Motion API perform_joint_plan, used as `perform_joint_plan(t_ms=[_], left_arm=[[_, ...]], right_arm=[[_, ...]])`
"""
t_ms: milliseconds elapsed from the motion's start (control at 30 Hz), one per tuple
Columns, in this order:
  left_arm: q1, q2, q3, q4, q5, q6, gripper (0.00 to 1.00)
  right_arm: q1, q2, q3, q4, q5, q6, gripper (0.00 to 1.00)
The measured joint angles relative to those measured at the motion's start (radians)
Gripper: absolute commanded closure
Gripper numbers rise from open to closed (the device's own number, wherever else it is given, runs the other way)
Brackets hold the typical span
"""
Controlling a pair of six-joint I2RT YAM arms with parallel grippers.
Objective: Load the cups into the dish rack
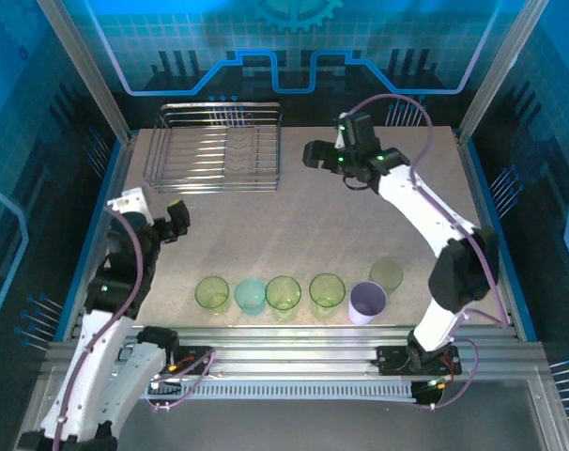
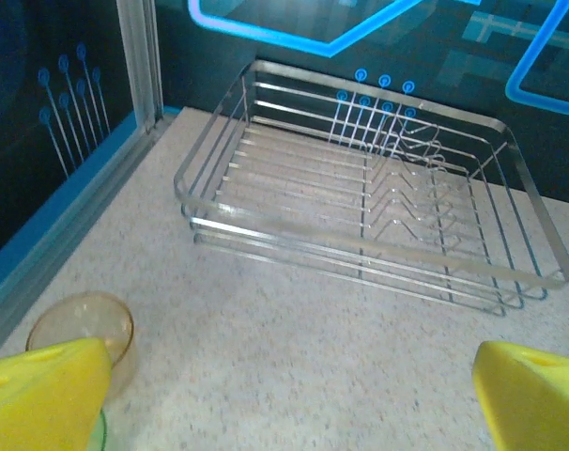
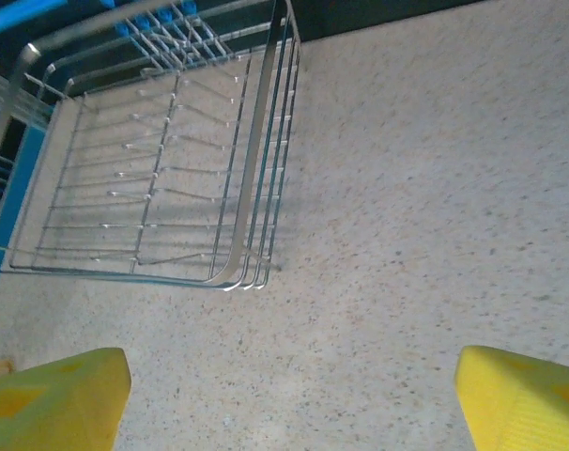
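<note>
Left end effector (image 1: 176, 218): jaws spread wide, nothing between them, poised above the bare tabletop (image 1: 360, 225). In the left wrist view the dish rack (image 2: 360, 202) sits ahead of its yellow fingers (image 2: 50, 390), well apart from them, with speckled tabletop between. A pale tan cup (image 2: 83, 329) stands upright just beside the finger at the left edge of that view and is partly hidden behind it.

Right end effector (image 1: 315, 155): jaws also wide open and gripping nothing. In the top view it hangs near the right-hand end of the dish rack, apart from the wire. In the right wrist view the near corner of the rack lies ahead and to the left of its fingers (image 3: 59, 399), and only tabletop lies between the pads.

Cups: a row stands upright, mouths up, on the tabletop well behind both end effectors, toward the arm bases. From the left end effector's side the row runs:
- a yellow-green cup (image 1: 212, 293)
- a teal cup (image 1: 251, 296)
- two more yellow-green cups (image 1: 284, 292)
- a lavender cup (image 1: 367, 303)

A pale cup (image 1: 386, 274) stands just beside the lavender one, on the side nearer the right end effector.
</note>
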Motion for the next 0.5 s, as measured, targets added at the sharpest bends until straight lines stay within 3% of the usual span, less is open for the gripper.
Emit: perform_joint_plan(t_ms=[200, 500], left_arm=[[0.0, -0.12, -0.003, -0.139, 0.069, -0.123, 0.01], [0.0, -0.138, -0.061, -0.25, 0.189, -0.256, 0.01]], right_arm=[[0.061, 0.206, 0.196, -0.082, -0.005, -0.008, 0.14], [0.096, 0.49, 0.516, -0.209, -0.006, -0.063, 0.23]])
